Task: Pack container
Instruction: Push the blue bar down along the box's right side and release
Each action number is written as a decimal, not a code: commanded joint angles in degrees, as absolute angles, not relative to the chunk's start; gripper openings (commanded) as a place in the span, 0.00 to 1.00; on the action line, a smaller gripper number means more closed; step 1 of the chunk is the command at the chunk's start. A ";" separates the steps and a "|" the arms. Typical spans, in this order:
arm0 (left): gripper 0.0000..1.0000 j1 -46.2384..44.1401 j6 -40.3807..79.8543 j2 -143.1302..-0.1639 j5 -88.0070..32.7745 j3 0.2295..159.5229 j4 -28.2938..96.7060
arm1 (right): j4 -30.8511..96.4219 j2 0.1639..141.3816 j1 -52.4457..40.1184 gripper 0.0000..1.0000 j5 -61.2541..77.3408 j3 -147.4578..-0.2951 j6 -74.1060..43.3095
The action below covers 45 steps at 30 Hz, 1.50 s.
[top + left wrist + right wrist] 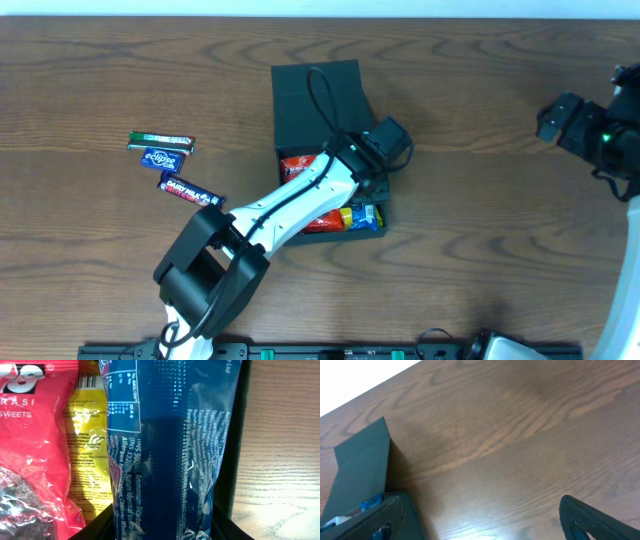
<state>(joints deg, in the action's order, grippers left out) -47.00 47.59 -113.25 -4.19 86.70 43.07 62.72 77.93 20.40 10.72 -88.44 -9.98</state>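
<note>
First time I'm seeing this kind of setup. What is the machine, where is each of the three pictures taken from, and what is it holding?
Two robot arms stand at a wooden table. One picture looks down from above; the others come from a camera on each wrist. The left end effector, a two-finger clamp, is down in the open dark box and seems to grip a blue packet, next to a yellow packet and a red packet. Three loose packets lie on the table. The right end effector is open and empty.

There is 1 container (318, 88) and 2 arms (290, 205). 3 snack packets (166, 158) lie outside it. Inside are 1 red packet (30, 435), 1 yellow packet (87, 450) and 1 blue packet (165, 450).
</note>
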 commanded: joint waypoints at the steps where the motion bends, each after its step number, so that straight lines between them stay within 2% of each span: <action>1: 0.06 -48.36 46.72 -112.49 -4.01 86.46 43.18 | 62.15 77.10 20.75 0.99 11.20 -89.14 -9.08; 13: 0.06 -48.80 47.86 -112.49 -2.76 86.46 41.01 | 61.52 77.14 20.75 0.99 11.20 -89.14 -9.10; 14: 0.09 -48.80 47.86 -112.49 -2.79 86.46 41.01 | 61.49 77.14 20.75 0.99 11.20 -89.14 -9.10; 17: 0.65 -48.80 47.81 -112.49 -3.57 86.46 41.10 | 61.39 77.14 20.75 0.99 11.22 -89.14 -9.13; 18: 0.72 -48.80 47.81 -112.49 -4.23 86.46 41.08 | 61.25 77.14 20.75 0.99 11.20 -89.14 -9.13; 19: 0.83 -48.75 47.83 -112.46 -4.82 86.52 41.06 | 61.08 77.14 20.75 0.99 11.22 -89.14 -9.13; 22: 0.90 -48.45 47.77 -112.42 -5.45 87.83 41.45 | 61.08 77.14 20.73 0.99 11.22 -89.14 -9.13; 24: 0.91 -48.27 46.87 -112.31 -5.48 89.47 41.95 | 61.06 77.14 20.71 0.99 11.22 -89.14 -9.13; 28: 0.90 -48.29 43.92 -112.14 -5.39 93.21 43.16 | 61.06 77.14 20.71 0.99 11.25 -89.14 -9.13; 29: 0.87 -48.31 42.94 -112.01 -5.39 94.15 43.55 | 61.04 77.14 20.71 0.99 11.25 -89.14 -9.13; 31: 0.73 -48.49 40.05 -111.66 -5.41 95.55 44.40 | 60.90 77.14 20.71 0.99 11.25 -89.14 -9.13; 32: 0.57 -48.64 38.74 -111.59 -5.43 95.88 44.93 | 60.84 77.14 20.71 0.99 11.25 -89.14 -9.13; 34: 0.15 -48.93 37.67 -111.57 -5.93 95.88 46.28 | 60.77 77.14 20.71 0.99 11.25 -89.14 -9.13; 35: 0.05 -49.19 37.60 -111.63 -6.00 95.81 47.22 | 60.71 77.14 20.69 0.99 11.25 -89.14 -9.13; 45: 0.06 -53.06 33.21 -111.92 -5.58 95.70 50.61 | 60.71 77.14 20.69 0.99 11.44 -89.14 -9.13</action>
